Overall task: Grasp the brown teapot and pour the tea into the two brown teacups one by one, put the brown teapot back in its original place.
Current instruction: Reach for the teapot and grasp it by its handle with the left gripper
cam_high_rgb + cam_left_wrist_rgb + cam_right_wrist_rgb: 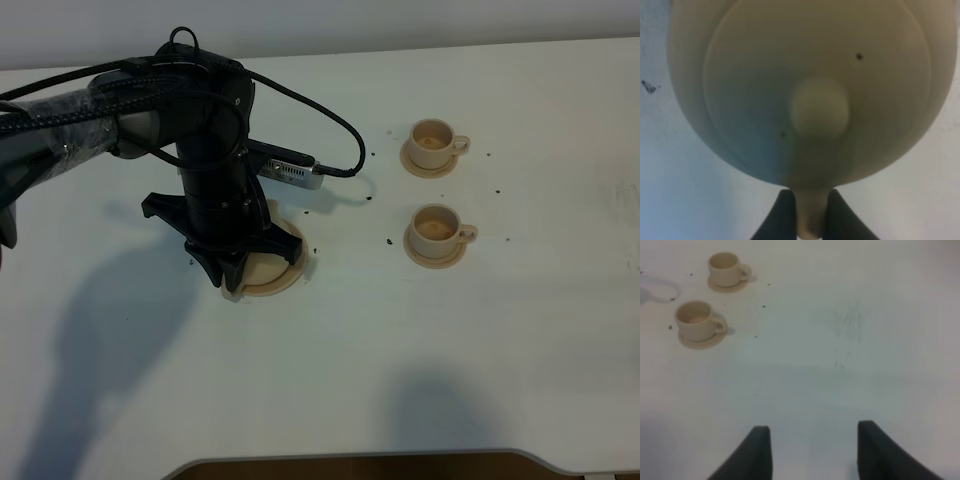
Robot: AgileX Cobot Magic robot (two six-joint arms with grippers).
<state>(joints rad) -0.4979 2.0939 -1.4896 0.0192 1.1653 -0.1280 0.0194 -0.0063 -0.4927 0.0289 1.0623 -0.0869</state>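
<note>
The brown teapot [810, 85] fills the left wrist view from above, lid knob in the middle. My left gripper [810, 220] is shut on its loop handle, one dark finger on each side. In the high view the left gripper [235, 285] and arm cover most of the teapot [264, 266], which is on or just above its round saucer [296, 262]. The two brown teacups [433, 143] [435, 229] stand on their small saucers to the right; they also show in the right wrist view [724, 267] [695, 320]. My right gripper [812, 450] is open and empty over bare table.
A black cable [330, 120] loops from the left arm back to its wrist between the teapot and the cups. Small dark specks [388, 241] lie scattered around the cups. The table's front edge [360, 458] runs along the bottom.
</note>
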